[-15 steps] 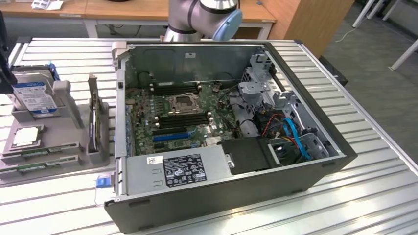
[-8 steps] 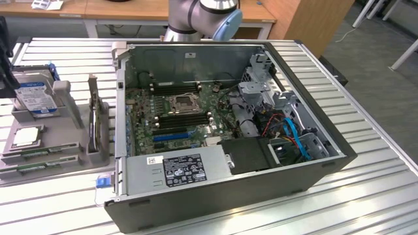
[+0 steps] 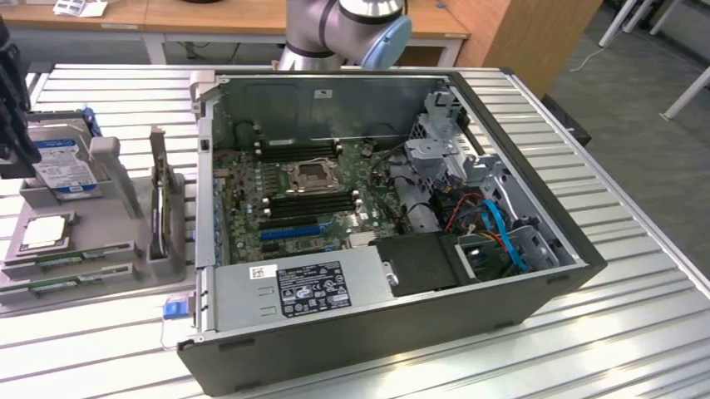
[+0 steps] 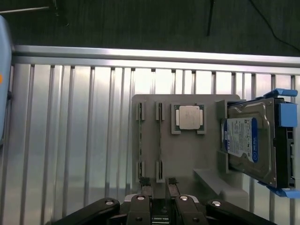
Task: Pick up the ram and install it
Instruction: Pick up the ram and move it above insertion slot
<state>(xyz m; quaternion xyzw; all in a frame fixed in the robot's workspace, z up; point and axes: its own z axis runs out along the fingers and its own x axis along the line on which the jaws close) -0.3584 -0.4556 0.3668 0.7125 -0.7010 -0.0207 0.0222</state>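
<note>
Exterior view: I see the gripper (image 3: 18, 154) hanging over the gray holder tray (image 3: 100, 233), above the end where the ram sticks stand. Two ram sticks (image 3: 53, 259) sit in the tray's slots, just beside the CPU (image 3: 45, 231). The open computer case (image 3: 388, 208) stands just beside the tray.

Wrist view: the gripper (image 4: 158, 183) has its fingers (image 4: 145, 183) slightly parted, pinching nothing. The ram sticks (image 4: 160, 140) stand edge-on in the tray (image 4: 187, 159), beside the CPU (image 4: 188, 117), with the hard drive (image 4: 248, 140) at the tray's far side.

Silver-grey tubular robot arm (image 3: 316, 29) with a light blue joint cap (image 3: 385, 46); black gripper (image 4: 158, 183) linkages carry round silver screws (image 4: 109, 202).
</note>
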